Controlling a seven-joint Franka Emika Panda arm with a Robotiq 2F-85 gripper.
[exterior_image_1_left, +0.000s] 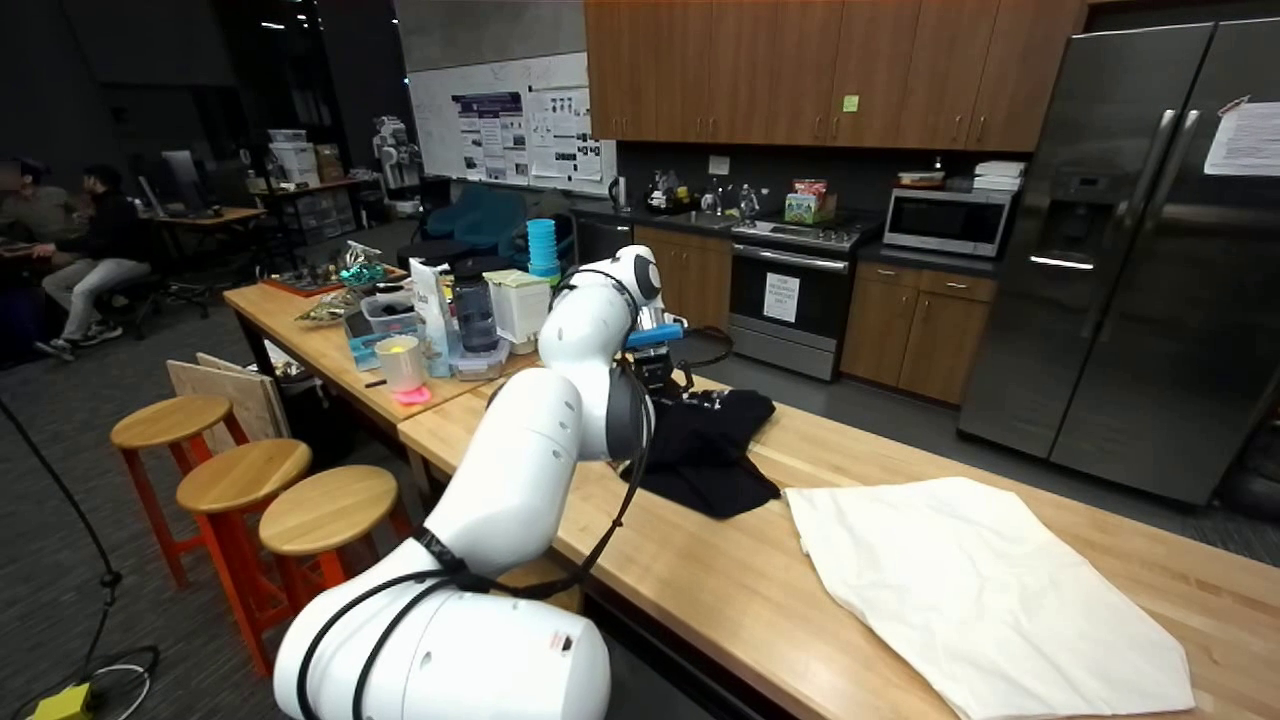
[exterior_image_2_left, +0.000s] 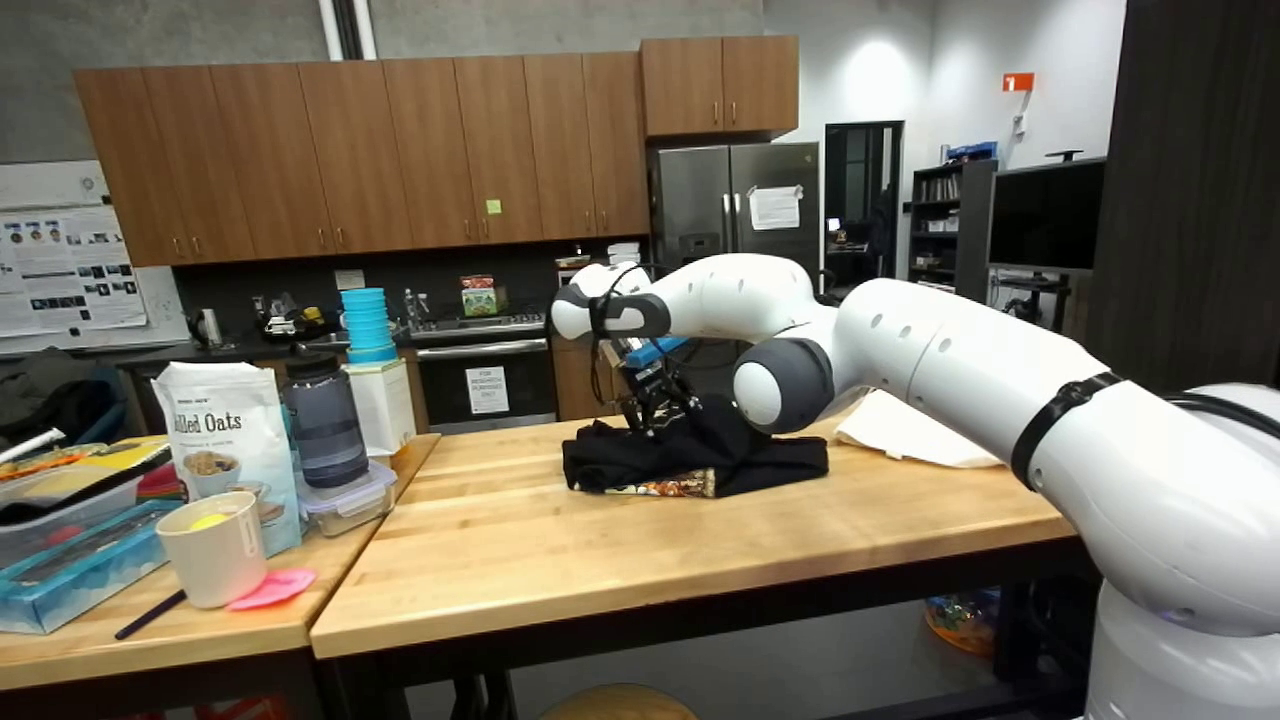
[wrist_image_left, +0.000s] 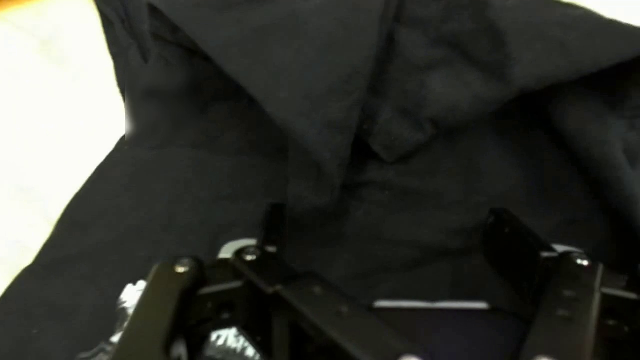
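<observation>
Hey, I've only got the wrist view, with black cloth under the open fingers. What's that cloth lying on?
Observer: The black cloth lies on a wooden table.
Operator: Any bright color showing around it?
Observer: Yes, in an exterior view a multicolored print shows along its lower edge.
Operator: Anything tall out of my sight?
Observer: Yes, a stack of blue cups stands off to one side of the cloth, in both exterior views.
</observation>
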